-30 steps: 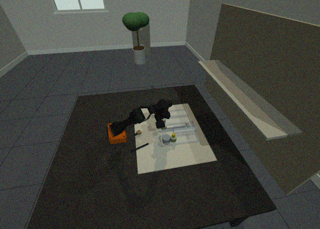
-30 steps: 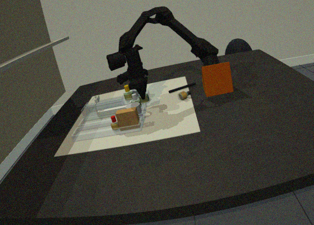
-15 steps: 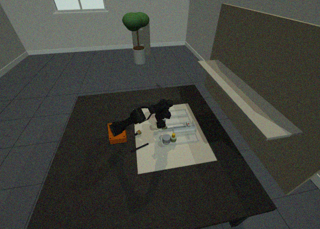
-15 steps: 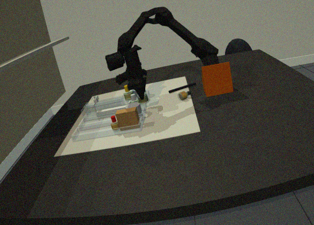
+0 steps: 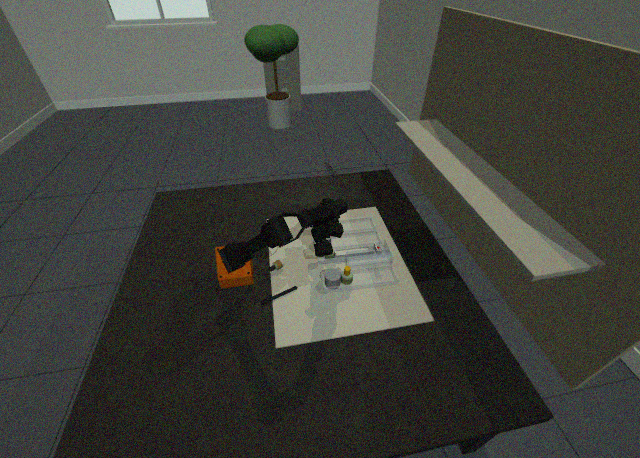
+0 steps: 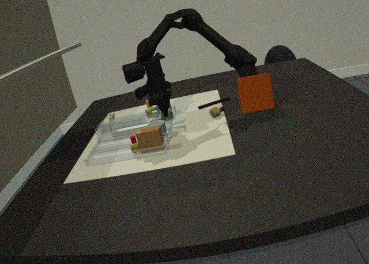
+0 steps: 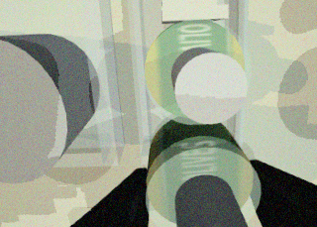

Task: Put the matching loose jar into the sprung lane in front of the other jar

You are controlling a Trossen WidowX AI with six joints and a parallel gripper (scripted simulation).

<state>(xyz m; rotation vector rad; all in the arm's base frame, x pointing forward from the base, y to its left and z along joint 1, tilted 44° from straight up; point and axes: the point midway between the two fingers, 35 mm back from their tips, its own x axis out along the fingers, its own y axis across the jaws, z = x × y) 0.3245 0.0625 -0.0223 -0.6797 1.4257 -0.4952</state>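
My gripper (image 7: 197,174) (image 6: 166,114) is shut on the loose green olive jar (image 7: 198,155), whose lid looks dark grey in shade. The held jar is upright, in line with the lane jar and just in front of it. The lane jar (image 7: 160,70) has a matching green label and a white lid (image 7: 213,88) (image 6: 155,113); it stands between the clear walls of the sprung lane (image 7: 240,83). The white pusher plate (image 7: 195,5) is behind the lane jar. The low front stop and the held jar's base are hidden, so I cannot tell its height or whether the jars touch.
A grey cylinder (image 7: 27,108) (image 6: 157,125) stands left of the lane. An orange-brown box (image 6: 150,138) and a red-capped jar (image 6: 134,146) are beyond it. On the other side are another grey cylinder (image 5: 332,278) and a yellow-capped jar (image 5: 346,276). A black rod (image 5: 279,294) lies nearer the base.
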